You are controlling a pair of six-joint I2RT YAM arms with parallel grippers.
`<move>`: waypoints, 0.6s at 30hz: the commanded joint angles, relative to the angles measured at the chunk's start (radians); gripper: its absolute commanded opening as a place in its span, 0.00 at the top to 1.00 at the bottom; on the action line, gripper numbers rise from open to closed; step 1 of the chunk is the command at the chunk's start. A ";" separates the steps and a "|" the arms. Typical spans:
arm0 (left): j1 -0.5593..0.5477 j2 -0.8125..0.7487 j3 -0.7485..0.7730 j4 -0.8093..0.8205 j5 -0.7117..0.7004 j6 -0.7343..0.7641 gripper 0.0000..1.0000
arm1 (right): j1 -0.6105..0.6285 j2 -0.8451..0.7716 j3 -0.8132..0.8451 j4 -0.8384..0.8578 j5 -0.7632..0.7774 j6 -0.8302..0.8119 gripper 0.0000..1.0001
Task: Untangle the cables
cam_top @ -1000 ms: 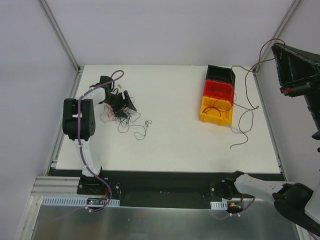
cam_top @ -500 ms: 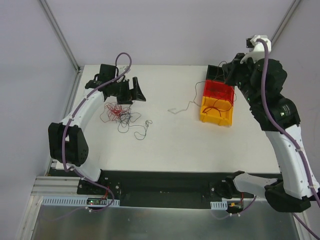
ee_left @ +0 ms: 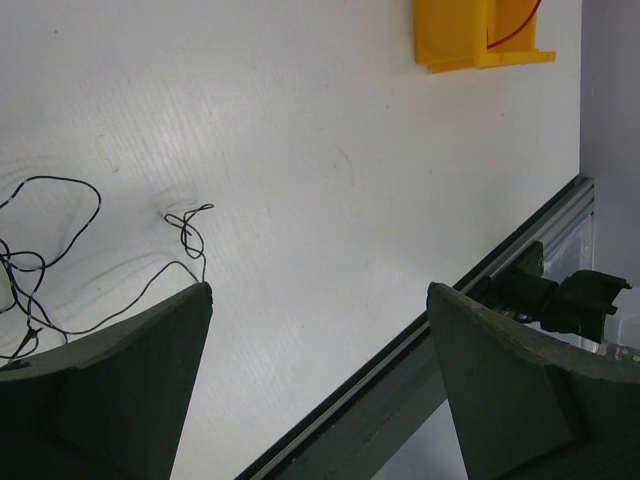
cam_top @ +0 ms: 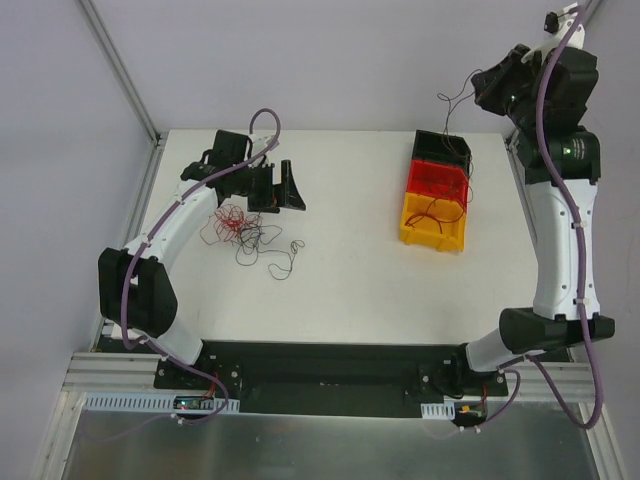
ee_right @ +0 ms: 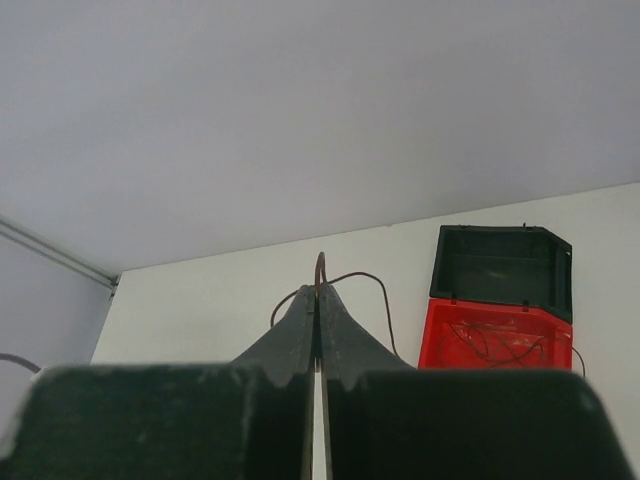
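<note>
A loose tangle of thin red and black cables [cam_top: 238,228] lies on the white table [cam_top: 350,270] at the left. My left gripper [cam_top: 283,190] hovers just behind and to the right of it, open and empty. In the left wrist view [ee_left: 318,290] a black strand [ee_left: 186,226] curls beside the left finger [ee_left: 110,380]. My right gripper [cam_top: 482,88] is raised high above the back right, shut on one thin dark cable [cam_top: 443,110] that hangs down towards the black bin [cam_top: 441,148]. The right wrist view shows the jaws [ee_right: 318,292] pinched on that cable [ee_right: 320,264].
Three bins stand in a row at the right: black at the back, red [cam_top: 437,180] in the middle holding dark wires, yellow [cam_top: 432,222] in front with a red wire. The black and red ones also show in the right wrist view [ee_right: 497,335]. The table's front rail [ee_left: 470,290] runs below the left gripper.
My right arm has swung down and to the left, and the dark cable dangles over the bins. My left gripper has shifted slightly right, still open.
</note>
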 commanded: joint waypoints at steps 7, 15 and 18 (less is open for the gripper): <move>0.004 0.011 0.001 0.002 0.055 0.012 0.12 | -0.121 0.051 -0.062 0.084 -0.127 0.092 0.99; 0.004 0.052 0.004 0.004 0.075 0.010 0.12 | -0.193 0.074 -0.138 0.151 -0.185 0.194 1.00; 0.006 0.054 0.006 0.004 0.073 0.012 0.12 | -0.217 0.108 -0.113 0.158 -0.213 0.231 1.00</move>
